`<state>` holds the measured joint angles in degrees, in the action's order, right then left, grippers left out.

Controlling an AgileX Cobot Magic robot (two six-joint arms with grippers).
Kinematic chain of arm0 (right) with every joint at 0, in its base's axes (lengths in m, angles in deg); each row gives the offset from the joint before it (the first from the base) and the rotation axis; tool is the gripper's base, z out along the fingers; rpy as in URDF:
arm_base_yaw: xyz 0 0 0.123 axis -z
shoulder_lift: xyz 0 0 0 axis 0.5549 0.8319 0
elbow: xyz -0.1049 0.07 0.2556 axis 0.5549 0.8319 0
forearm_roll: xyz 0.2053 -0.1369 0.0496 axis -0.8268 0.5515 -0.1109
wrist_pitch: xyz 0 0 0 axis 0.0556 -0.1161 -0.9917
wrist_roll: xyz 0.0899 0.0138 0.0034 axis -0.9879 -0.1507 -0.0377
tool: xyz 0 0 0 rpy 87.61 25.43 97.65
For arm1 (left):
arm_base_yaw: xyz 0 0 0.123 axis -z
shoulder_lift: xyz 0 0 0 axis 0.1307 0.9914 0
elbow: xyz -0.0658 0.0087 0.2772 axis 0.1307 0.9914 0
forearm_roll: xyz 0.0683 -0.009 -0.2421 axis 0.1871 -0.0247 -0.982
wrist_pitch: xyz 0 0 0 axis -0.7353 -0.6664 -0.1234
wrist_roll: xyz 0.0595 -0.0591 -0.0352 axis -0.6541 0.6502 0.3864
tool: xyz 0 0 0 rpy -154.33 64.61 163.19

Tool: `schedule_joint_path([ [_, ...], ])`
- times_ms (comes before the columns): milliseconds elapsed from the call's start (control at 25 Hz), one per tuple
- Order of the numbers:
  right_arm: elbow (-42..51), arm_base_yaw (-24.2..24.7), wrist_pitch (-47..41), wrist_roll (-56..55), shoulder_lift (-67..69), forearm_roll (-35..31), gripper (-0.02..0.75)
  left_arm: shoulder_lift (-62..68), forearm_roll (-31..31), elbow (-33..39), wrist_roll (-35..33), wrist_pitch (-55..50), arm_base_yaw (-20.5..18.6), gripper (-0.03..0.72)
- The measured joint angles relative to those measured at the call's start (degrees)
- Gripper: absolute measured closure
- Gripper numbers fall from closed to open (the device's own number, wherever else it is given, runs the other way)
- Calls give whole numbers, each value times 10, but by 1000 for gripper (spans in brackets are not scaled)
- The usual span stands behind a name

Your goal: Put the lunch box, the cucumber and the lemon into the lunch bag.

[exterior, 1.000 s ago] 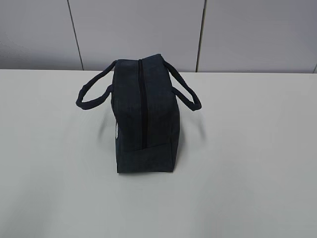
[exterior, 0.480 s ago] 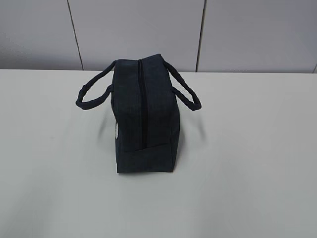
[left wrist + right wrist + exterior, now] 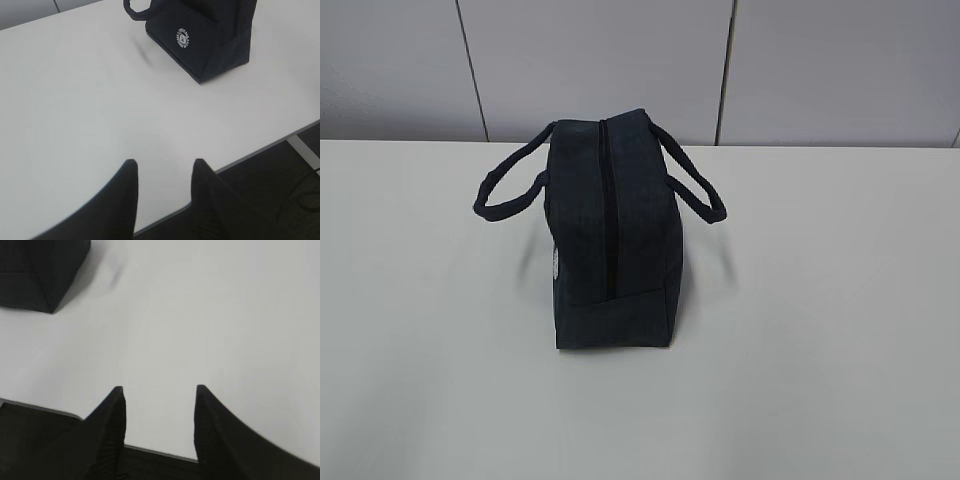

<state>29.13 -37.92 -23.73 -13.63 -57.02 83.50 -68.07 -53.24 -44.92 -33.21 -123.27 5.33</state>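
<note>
On my exterior feed the lunch bag (image 3: 610, 235) stands upright at the centre of the frame on the white bench (image 3: 820, 330), one narrow end facing me. Its zipper (image 3: 609, 210) runs down the middle of that end and looks closed. One loop handle (image 3: 507, 192) droops to the left, the other handle (image 3: 695, 185) to the right. A sliver of the white logo (image 3: 556, 267) shows on the bag's left edge. Grey wall panels (image 3: 590, 60) fill the top of the frame. I see neither arm here.

On my left wrist feed the bag sits in the upper middle, the round logo facing the camera, a handle curling off the top edge. The left pincer (image 3: 164, 167) is at the bottom centre, over the bench's near edge, jaws moderately apart with nothing between them and well apart from the bag.

On my right wrist feed only a corner of the bag shows in the upper left. The right pincer (image 3: 160, 392) sits at the bottom centre, jaws fairly wide and empty, bare bench between them.
</note>
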Motion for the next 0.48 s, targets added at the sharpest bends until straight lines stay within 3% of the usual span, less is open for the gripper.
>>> schedule_joint_path([
  [280, 0, 75, 0, 0, 0, 0, 402, 0, 0, 0, 0, 0, -1, 449],
  [480, 0, 93, 1, 0, 0, 0, 402, 0, 0, 0, 0, 1, -44, 449],
])
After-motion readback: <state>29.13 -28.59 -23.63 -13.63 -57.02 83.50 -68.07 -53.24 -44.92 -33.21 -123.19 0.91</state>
